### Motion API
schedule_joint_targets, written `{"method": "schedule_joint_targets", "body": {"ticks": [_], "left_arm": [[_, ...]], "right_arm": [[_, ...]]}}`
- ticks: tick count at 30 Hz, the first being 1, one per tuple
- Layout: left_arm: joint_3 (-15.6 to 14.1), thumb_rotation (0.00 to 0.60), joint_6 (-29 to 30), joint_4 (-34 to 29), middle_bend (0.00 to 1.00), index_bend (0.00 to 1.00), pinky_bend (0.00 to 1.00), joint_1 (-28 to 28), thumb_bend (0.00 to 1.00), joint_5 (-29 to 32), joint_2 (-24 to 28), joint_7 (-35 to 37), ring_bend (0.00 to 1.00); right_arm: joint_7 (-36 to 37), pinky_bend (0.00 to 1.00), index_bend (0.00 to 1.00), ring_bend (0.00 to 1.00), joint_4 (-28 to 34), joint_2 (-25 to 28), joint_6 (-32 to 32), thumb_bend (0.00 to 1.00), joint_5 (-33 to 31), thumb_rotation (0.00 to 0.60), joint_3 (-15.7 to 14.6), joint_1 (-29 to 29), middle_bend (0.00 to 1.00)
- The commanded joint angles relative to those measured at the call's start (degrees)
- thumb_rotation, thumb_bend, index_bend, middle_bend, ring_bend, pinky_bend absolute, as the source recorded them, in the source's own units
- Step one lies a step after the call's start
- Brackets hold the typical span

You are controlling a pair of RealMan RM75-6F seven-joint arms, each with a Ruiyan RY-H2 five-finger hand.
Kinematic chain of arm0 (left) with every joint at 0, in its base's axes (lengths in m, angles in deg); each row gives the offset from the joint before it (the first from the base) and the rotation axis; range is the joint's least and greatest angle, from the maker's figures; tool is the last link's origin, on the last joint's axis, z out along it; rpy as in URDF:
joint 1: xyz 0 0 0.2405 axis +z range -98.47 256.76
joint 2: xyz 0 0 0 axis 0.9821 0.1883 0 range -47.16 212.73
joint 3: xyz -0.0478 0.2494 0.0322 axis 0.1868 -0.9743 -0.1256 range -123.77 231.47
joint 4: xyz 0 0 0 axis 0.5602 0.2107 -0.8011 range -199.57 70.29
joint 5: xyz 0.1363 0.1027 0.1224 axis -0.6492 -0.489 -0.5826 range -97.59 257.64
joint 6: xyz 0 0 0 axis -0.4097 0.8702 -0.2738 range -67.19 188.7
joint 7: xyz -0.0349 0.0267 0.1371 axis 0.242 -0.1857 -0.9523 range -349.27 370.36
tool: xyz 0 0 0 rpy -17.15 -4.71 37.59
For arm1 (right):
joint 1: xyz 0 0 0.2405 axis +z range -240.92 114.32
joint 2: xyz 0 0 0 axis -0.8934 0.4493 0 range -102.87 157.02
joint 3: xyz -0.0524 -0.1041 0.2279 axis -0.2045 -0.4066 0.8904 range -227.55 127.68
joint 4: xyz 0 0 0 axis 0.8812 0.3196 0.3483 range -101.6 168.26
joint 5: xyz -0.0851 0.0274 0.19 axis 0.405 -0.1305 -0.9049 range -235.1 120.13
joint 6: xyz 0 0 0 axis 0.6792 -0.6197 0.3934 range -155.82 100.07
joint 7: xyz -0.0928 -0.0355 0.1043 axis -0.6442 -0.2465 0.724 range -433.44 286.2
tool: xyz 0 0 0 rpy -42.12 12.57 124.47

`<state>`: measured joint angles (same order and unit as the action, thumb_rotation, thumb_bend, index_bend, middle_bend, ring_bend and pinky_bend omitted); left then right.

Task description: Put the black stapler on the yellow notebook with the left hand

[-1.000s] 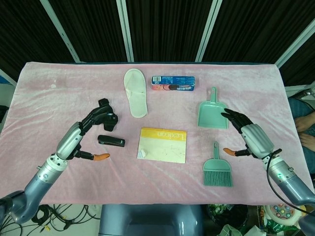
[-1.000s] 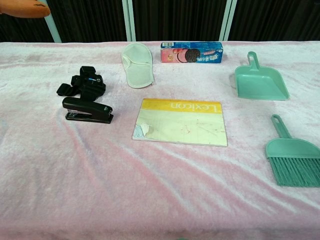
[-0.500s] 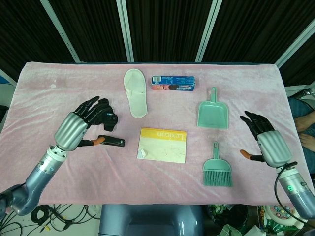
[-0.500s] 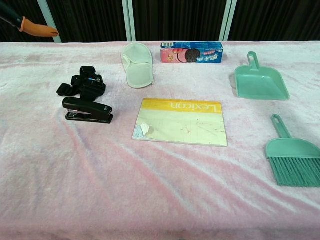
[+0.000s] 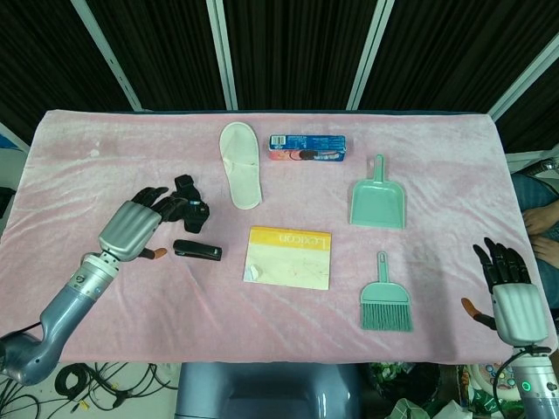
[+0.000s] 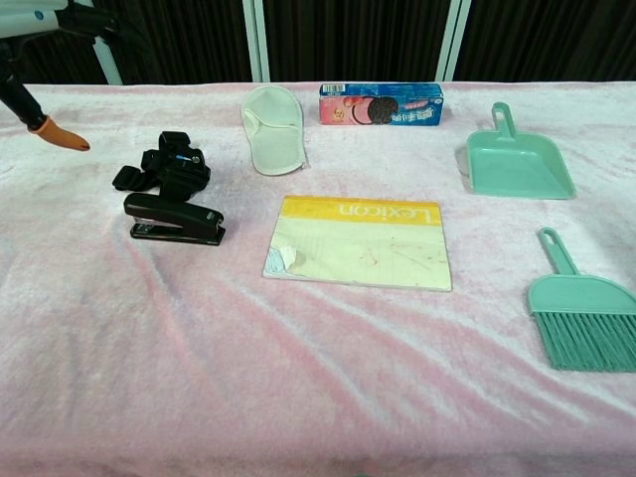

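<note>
The yellow notebook (image 5: 288,257) lies flat, well right of the left hand (image 5: 131,230). That hand hovers with fingers spread, holding nothing. The black stapler (image 5: 197,250) rests just right of it, beside a black strap (image 5: 189,212).

black stapler (image 6: 175,220) left of yellow notebook (image 6: 360,241), apart

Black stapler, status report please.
Both hands open: left hand, right hand. Black stapler on cloth, untouched, left of yellow notebook. Black strap clip sits just behind it.
</note>
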<state>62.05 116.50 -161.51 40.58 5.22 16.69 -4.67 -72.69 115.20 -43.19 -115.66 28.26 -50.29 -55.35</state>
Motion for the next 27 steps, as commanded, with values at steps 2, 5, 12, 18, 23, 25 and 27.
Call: {"method": "schedule_joint_targets", "body": {"ticks": [2, 5, 12, 18, 23, 25, 27], "left_arm": [[-0.9, 0.6, -4.5, 0.9, 0.26, 0.19, 0.14, -1.6, 0.06, 4.7, 0.3, -2.7, 0.11], [-1.3, 0.6, -6.4, 3.2, 0.27, 0.21, 0.15, -2.4, 0.06, 6.6, -1.2, -3.4, 0.11], [-1.9, 0.6, -8.6, 10.9, 0.31, 0.27, 0.16, -3.7, 0.07, 5.9, -6.6, -0.5, 0.13], [-2.1, 0.6, -9.3, 15.5, 0.33, 0.32, 0.18, -4.5, 0.09, 3.3, -10.5, 3.7, 0.14], [-2.9, 0.6, -9.7, 18.6, 0.36, 0.34, 0.19, -5.2, 0.09, 0.6, -13.0, 5.3, 0.15], [-3.0, 0.6, -9.6, 19.4, 0.38, 0.36, 0.21, -5.4, 0.09, 0.1, -14.0, 5.8, 0.17], [-3.1, 0.6, -9.5, 20.1, 0.4, 0.38, 0.22, -5.6, 0.1, -0.3, -14.9, 6.0, 0.19]], "right_arm": [[0.3, 0.07, 0.01, 0.0, -1.7, -1.2, 0.0, 0.12, 0.2, 0.6, -0.3, -0.7, 0.0], [0.7, 0.07, 0.01, 0.0, -2.4, -1.7, -0.2, 0.12, 0.2, 0.6, 0.2, -0.9, 0.0], [1.1, 0.07, 0.01, 0.0, -2.9, -2.1, 0.1, 0.12, 0.6, 0.6, 0.7, -1.2, 0.0], [1.2, 0.07, 0.01, 0.0, -2.9, -2.3, 0.4, 0.12, 0.7, 0.6, 1.1, -1.3, 0.0], [1.5, 0.07, 0.02, 0.0, -3.0, -2.3, 0.8, 0.12, 0.9, 0.6, 1.2, -1.3, 0.0], [1.4, 0.07, 0.02, 0.0, -3.1, -2.3, 1.1, 0.12, 1.0, 0.6, 1.2, -1.3, 0.0], [1.3, 0.07, 0.02, 0.0, -3.2, -2.4, 1.3, 0.12, 1.0, 0.6, 1.3, -1.3, 0.0]]}}
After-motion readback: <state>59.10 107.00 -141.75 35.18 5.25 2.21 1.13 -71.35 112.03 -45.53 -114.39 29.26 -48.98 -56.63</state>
